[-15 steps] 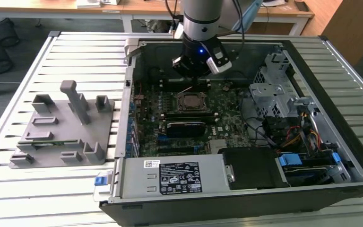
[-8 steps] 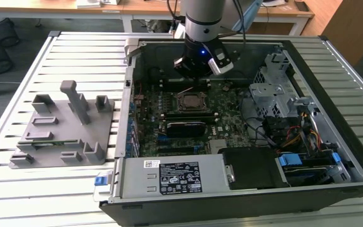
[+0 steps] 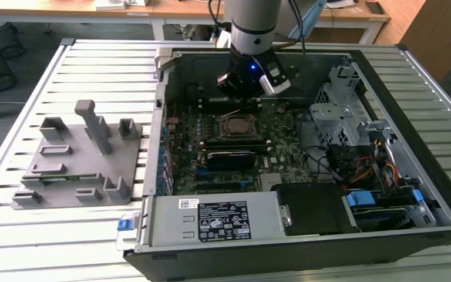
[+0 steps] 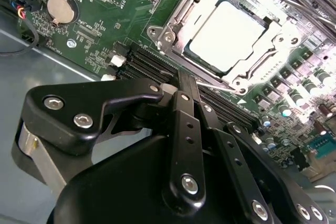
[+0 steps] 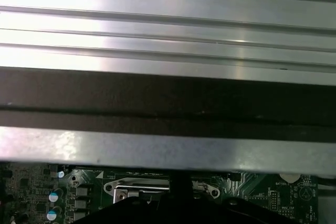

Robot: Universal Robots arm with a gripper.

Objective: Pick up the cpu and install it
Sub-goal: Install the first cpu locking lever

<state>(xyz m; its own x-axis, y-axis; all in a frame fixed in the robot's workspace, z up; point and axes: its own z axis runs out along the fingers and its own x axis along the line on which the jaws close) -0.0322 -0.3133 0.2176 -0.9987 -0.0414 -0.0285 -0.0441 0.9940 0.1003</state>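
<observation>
Exterior view: the arm is reaching down into the open computer case (image 3: 413,194), which is lying on a slatted metal table (image 3: 22,241). The gripper (image 3: 245,101) is hanging over the green motherboard (image 3: 284,150), just behind the dark metal-framed socket (image 3: 234,125). Its fingers are too hidden by the wrist to judge from here. A grey fixture (image 3: 77,161) is sitting on the table, well apart, toward the exterior view's left, with a narrow green memory strip (image 3: 53,176) lying in it.

Second wrist view: the cpu (image 4: 227,36) is lying flat inside the socket (image 4: 173,30), its pale silver top facing up and the frame surrounding it. The gripper (image 4: 185,85) is showing its two black fingers (image 4: 184,95) pressed together at the tips, holding nothing. The tips are sitting just beside the socket's near edge, apart from the cpu. A round coin battery (image 4: 59,9) is sitting on the board, well away.

First wrist view: the case wall (image 5: 168,98) and table slats (image 5: 168,19) are crossing the frame; a strip of motherboard (image 5: 42,192) and the socket's metal edge (image 5: 142,186) are showing beneath.
</observation>
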